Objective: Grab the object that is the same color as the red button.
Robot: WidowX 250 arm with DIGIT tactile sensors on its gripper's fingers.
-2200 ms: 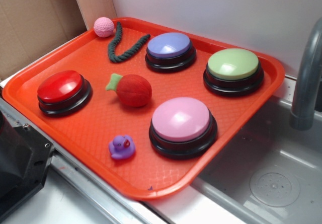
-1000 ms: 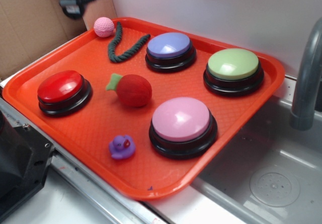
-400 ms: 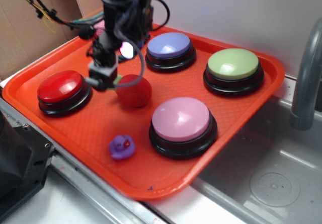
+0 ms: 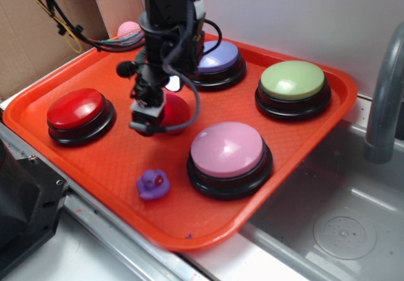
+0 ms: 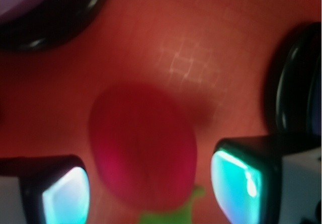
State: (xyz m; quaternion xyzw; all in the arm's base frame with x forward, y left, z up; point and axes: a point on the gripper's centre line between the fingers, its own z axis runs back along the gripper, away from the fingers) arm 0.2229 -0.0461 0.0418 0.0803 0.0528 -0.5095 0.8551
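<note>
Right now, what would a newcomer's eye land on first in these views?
The black arm coming down mid-tray, its gripper open over the red toy fruit; the wrist view shows the fruit between both fingers. Around it on the orange tray sit four dome buttons: red button at left, purple, green and pink.

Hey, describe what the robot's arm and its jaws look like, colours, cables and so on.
The arm is black, built of chunky blocky segments. Loose black cables loop down its side, and a bundle with yellow and reddish wires trails off to the upper left. The gripper has dark-framed jaws; in the wrist view their inner faces glow pale cyan, with light grey housing at the outer edges.
</note>
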